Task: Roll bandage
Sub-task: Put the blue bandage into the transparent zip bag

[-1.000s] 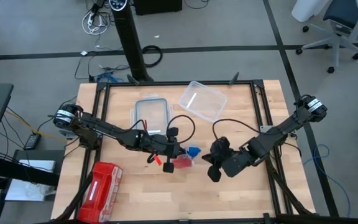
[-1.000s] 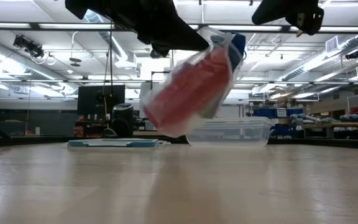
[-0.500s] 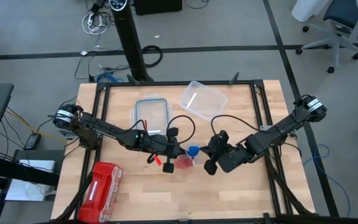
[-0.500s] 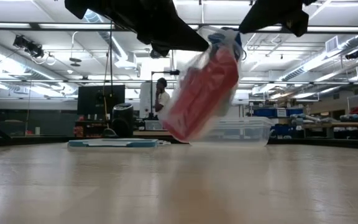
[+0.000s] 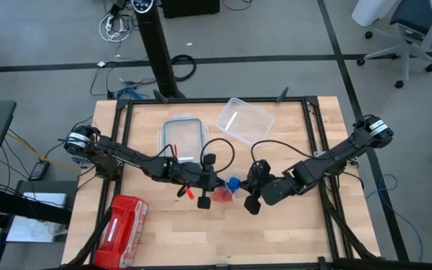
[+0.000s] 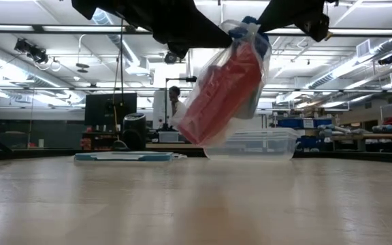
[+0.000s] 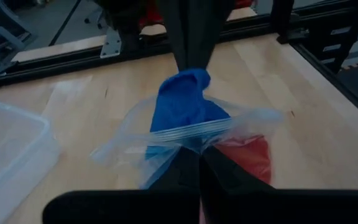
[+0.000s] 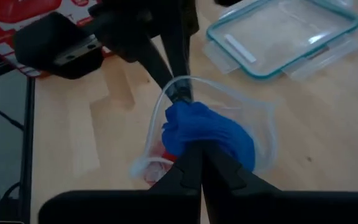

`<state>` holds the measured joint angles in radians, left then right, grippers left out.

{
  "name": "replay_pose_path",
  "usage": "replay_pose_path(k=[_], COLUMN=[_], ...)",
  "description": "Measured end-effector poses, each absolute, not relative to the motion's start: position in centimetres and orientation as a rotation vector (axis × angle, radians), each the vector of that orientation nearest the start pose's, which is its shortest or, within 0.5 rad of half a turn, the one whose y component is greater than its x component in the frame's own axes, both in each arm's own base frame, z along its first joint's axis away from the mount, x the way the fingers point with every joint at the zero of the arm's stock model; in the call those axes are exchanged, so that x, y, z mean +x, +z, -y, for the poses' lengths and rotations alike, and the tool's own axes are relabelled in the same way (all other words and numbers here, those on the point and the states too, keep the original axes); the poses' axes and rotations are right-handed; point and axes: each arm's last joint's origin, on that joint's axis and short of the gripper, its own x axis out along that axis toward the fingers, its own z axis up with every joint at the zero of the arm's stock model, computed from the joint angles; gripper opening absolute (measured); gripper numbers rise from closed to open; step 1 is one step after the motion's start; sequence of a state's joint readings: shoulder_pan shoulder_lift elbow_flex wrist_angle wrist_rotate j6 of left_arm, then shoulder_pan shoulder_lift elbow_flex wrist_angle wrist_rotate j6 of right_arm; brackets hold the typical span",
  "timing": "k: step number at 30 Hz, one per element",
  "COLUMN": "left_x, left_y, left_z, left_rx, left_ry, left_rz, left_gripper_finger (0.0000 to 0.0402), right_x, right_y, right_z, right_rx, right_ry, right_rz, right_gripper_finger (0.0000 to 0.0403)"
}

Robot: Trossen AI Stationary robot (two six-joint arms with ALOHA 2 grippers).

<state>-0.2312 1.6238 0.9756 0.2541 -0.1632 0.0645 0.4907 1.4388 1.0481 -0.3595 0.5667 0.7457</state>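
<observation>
Holding bandage (image 7: 180, 107), clear bag (image 7: 241, 121)

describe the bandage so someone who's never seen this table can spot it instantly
Look at the middle of the wooden table, where the two dark arms meet. A clear plastic bag hangs there above the wood, and the bandage is the bright blue bunched fabric poking out of its open mouth, with the right gripper shut on it. The rolls lower in the bag are red; only the bandage is blue.
</observation>
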Motion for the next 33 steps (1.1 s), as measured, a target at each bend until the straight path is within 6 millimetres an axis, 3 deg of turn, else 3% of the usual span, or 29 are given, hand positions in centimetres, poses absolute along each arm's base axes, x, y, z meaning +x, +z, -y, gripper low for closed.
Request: replay_pose_path(k=[8,19,28,33], left_x=[34.7,34.7,34.7,34.7], left_y=[23.2,23.2,23.1,23.1], left_z=[7.7,7.7,7.7,7.9], left_rx=[0.118,0.112,0.085,0.075], left_ry=[-0.071,-0.080,-0.089,-0.135], left_rz=[-0.359,-0.362,-0.371,-0.373], left_gripper_finger=[0.0000,0.0000,0.0000,0.0000], right_x=[29.6,30.4,29.7,29.3], right_y=[23.6,24.0,27.6,28.4], right_z=[-12.5,-12.1,-13.4,-13.4], right_rx=[0.320,0.335,0.268,0.224], right_ry=[-0.322,-0.221,-0.251,-0.276], right_rz=[-0.643,-0.632,-0.563,-0.621], right_gripper_finger=[0.0001,0.0000,0.0001,0.0001])
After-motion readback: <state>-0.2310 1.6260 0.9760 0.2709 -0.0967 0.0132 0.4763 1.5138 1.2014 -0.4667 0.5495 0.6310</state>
